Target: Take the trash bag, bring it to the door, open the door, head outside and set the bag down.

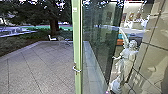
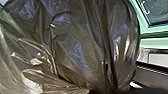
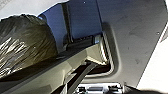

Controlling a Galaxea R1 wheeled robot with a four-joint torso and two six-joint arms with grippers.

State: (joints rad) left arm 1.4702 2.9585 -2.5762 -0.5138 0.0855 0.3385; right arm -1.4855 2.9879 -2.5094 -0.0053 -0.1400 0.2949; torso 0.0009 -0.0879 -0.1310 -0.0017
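As carriage outdoors is required, the bulging dark plastic bag (image 2: 75, 47) sits near the left wrist. Both sides' jaws: state cannot be told.

Building threshold, office or public type, giving onto a paved yard: one green door frame (image 1: 77, 50) with handle (image 1: 76, 70); large slabs (image 1: 37, 62); tree trunk (image 1: 53, 26); outdoor chair (image 1: 51, 38); glass pane (image 1: 98, 32); white winged statue (image 1: 127, 56); small framed pictures (image 1: 131, 16) on an interior wall.
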